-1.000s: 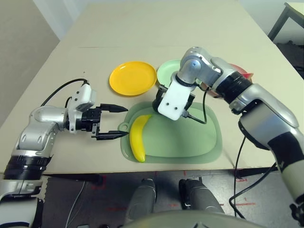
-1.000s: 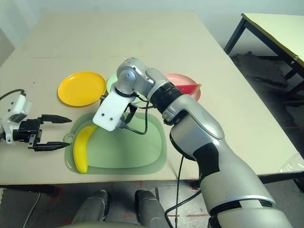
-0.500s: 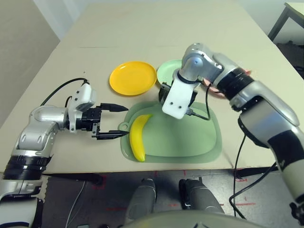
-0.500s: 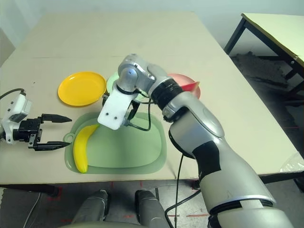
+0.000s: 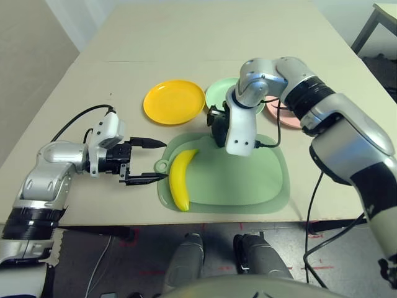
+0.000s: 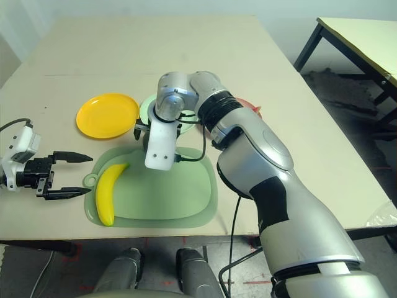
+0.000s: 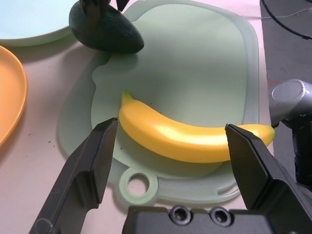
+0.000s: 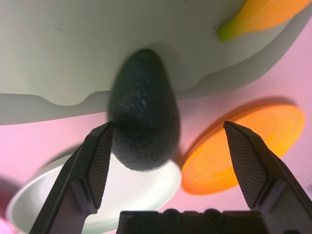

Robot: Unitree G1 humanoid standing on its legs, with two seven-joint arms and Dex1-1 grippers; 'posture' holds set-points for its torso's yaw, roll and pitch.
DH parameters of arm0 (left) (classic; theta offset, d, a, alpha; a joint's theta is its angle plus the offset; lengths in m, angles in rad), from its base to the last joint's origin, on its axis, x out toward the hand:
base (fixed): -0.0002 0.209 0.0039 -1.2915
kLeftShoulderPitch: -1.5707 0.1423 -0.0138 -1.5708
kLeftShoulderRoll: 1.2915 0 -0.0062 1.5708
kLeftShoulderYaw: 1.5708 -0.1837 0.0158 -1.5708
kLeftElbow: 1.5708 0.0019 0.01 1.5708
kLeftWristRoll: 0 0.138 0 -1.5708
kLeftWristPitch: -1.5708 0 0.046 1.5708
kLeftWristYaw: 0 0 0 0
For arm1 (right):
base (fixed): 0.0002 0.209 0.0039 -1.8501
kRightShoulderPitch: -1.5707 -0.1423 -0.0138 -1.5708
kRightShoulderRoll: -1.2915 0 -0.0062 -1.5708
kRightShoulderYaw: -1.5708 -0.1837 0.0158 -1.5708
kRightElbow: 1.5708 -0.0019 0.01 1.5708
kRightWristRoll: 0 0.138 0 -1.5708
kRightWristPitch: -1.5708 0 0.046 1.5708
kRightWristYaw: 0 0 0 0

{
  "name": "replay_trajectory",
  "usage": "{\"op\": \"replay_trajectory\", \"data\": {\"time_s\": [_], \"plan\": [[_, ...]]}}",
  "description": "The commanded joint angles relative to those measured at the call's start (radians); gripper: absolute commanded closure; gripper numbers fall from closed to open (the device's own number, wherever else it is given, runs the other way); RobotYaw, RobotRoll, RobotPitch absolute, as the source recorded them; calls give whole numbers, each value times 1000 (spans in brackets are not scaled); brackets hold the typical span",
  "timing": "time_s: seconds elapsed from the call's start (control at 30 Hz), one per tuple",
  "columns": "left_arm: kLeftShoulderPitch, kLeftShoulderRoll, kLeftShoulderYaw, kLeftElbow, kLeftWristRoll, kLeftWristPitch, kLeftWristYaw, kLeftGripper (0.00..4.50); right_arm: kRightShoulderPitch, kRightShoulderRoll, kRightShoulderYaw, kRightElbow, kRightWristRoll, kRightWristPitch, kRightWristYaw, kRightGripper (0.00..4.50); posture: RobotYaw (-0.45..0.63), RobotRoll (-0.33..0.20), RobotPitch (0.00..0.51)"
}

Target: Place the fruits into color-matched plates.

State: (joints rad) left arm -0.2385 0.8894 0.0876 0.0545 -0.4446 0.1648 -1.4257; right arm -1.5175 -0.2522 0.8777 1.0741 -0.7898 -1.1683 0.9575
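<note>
The yellow banana [image 5: 180,180] lies on the left part of the green cutting mat [image 5: 248,180]. My left gripper [image 5: 144,160] is open just left of the mat, its fingers [image 7: 90,165] pointing at the banana. The dark green avocado [image 8: 144,122] sits at the mat's far edge, by the mint green plate [image 5: 217,92]. My right gripper [image 8: 168,127] hangs open over it, with the fruit near one finger [image 8: 95,165]. The yellow-orange plate [image 5: 173,101] holds nothing. Part of the pink plate [image 5: 274,112] shows behind my right forearm, which hides the watermelon wedge.
A black cable [image 5: 267,144] loops from my right wrist over the mat's far right corner. Bare table stretches beyond the plates and to the left of my left arm. The mat's small handle loop [image 7: 139,185] lies between my left fingers.
My right wrist has swung from slanted to nearly upright and shifted slightly right above the mat's far edge. The left arm and the banana have stayed put.
</note>
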Motion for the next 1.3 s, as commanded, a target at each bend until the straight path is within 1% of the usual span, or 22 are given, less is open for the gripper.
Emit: {"op": "replay_trajectory", "data": {"time_s": [0.03,0.17,0.33,0.47,0.7,1.07,1.3], "plan": [[22,12,14,-27,-6,10,8,0,-31,12,38,30,-82,-26,-96,13,163,0,135],[32,7,19,-39,-7,12,16,0,-49,19,62,66,-127,-39,-142,13,169,0,136],[40,-1,18,-56,-12,12,26,0,-56,28,69,104,-150,-43,-142,13,178,0,138],[48,-1,22,-60,-13,9,32,0,-60,41,74,112,-174,-39,-171,13,182,0,140],[59,1,24,-73,-17,11,39,0,-72,62,83,126,-201,-27,-220,13,187,0,144],[63,-2,19,-75,-26,9,49,0,-61,77,102,159,-226,6,-237,13,192,0,151],[65,3,43,-74,-50,32,63,0,-54,90,109,173,-246,30,-262,13,198,0,152]]}}
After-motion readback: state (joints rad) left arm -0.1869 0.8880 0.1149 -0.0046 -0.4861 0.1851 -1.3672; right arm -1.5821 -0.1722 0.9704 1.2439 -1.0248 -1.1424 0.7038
